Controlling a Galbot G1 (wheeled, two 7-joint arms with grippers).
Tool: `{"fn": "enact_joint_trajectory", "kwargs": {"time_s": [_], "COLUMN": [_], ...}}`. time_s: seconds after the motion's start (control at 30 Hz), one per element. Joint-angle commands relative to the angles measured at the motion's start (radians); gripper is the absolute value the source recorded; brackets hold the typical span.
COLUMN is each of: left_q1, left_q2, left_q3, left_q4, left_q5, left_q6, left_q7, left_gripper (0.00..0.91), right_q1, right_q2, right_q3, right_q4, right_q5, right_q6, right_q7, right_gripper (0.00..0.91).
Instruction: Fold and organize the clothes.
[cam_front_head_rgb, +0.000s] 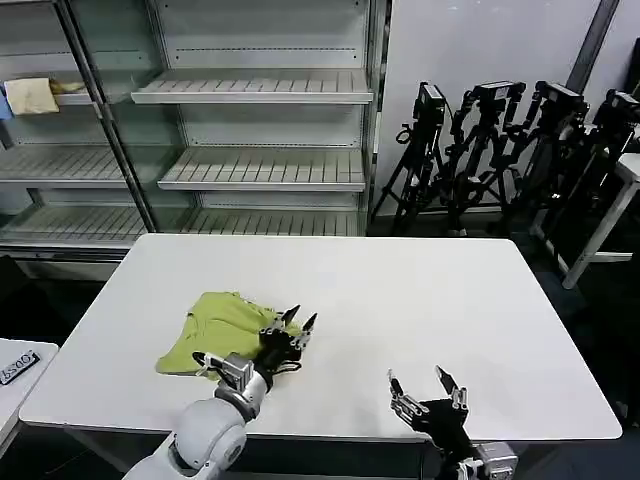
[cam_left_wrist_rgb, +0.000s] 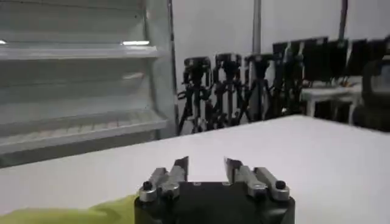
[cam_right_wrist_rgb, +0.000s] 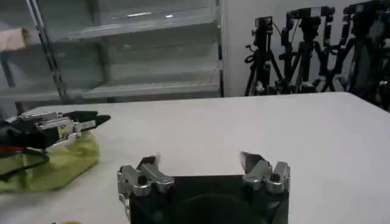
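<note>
Right gripper (cam_front_head_rgb: 429, 387): nearest the head camera, low at the table's front edge, jaws spread wide and holding nothing. Nothing lies between them but bare tabletop, so it seems to be waiting rather than working.

Left gripper (cam_front_head_rgb: 298, 324): farther in and to the left, jaws apart and empty. Its tips point past the shirt's right edge, and the cloth sits under and behind its wrist. The gripper is moving above the cloth, its jaws pointing away from it, and no pinch is made.

T-shirt (cam_front_head_rgb: 220, 329): a lime yellow-green bundle, rumpled and bunched, lying left of centre on the table, beside and behind the left jaws and well apart from the right ones. The right wrist view has it as a low mound under the left arm. Judged from its lumpy shape, it needs spreading before a clean fold.

Table (cam_front_head_rgb: 420, 290): white, open ahead of both sets of jaws, leaving room to lay the shirt flat.

Shelves (cam_front_head_rgb: 260, 170): beyond the table's far edge.

Tripods (cam_front_head_rgb: 500, 150): against the wall, farthest off to the right.
</note>
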Motion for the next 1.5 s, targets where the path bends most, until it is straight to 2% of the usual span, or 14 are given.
{"fn": "enact_joint_trajectory", "kwargs": {"time_s": [0.03,0.2,0.37,0.47,0.5,0.63,0.87,1.07,1.2,1.33,1.4,1.43,1.47,1.5], "left_q1": [0.071,0.183,0.344,0.436,0.463,0.512,0.531,0.542,0.545,0.545,0.544,0.543,0.543,0.543], "left_q2": [-0.045,-0.007,-0.005,-0.024,-0.036,-0.069,-0.106,-0.117,-0.122,-0.128,-0.130,-0.132,-0.133,-0.134], "left_q3": [-0.066,-0.243,-0.447,-0.521,-0.546,-0.568,-0.573,-0.585,-0.587,-0.583,-0.580,-0.578,-0.577,-0.576], "left_q4": [-0.060,-0.141,-0.212,-0.240,-0.249,-0.271,-0.307,-0.313,-0.309,-0.308,-0.305,-0.303,-0.302,-0.299], "left_q5": [-0.066,-0.062,-0.002,-0.012,-0.012,-0.007,0.002,0.000,-0.002,-0.002,-0.002,-0.002,-0.002,-0.003], "left_q6": [-0.065,-0.085,-0.103,-0.112,-0.119,-0.129,-0.127,-0.131,-0.133,-0.133,-0.133,-0.133,-0.133,-0.134], "left_q7": [-0.006,-0.060,-0.075,-0.080,-0.081,-0.082,-0.083,-0.081,-0.081,-0.080,-0.080,-0.080,-0.080,-0.080], "left_gripper": [0.907,0.907,0.907,0.907,0.907,0.907,0.907,0.907,0.907,0.907,0.907,0.907,0.907,0.907], "right_q1": [0.005,0.052,0.238,0.392,0.469,0.688,0.910,1.019,1.054,1.067,1.069,1.069,1.068,1.068], "right_q2": [0.000,-0.009,-0.003,0.012,0.030,0.087,0.175,0.249,0.275,0.302,0.309,0.315,0.318,0.320], "right_q3": [0.004,-0.021,-0.119,-0.197,-0.258,-0.378,-0.490,-0.507,-0.511,-0.500,-0.493,-0.487,-0.479,-0.478], "right_q4": [0.008,0.008,-0.044,-0.118,-0.184,-0.349,-0.574,-0.749,-0.834,-0.904,-0.926,-0.941,-0.949,-0.954], "right_q5": [-0.017,-0.032,-0.020,0.028,0.074,0.157,0.253,0.270,0.270,0.337,0.372,0.382,0.391,0.402], "right_q6": [-0.001,-0.003,-0.043,-0.074,-0.100,-0.159,-0.252,-0.257,-0.257,-0.259,-0.259,-0.258,-0.258,-0.258], "right_q7": [-0.002,-0.004,-0.017,-0.027,-0.032,-0.043,-0.145,-0.268,-0.323,-0.382,-0.409,-0.415,-0.412,-0.412], "right_gripper": [0.907,0.907,0.907,0.907,0.907,0.907,0.907,0.907,0.907,0.907,0.856,0.625,0.474,0.202]}}
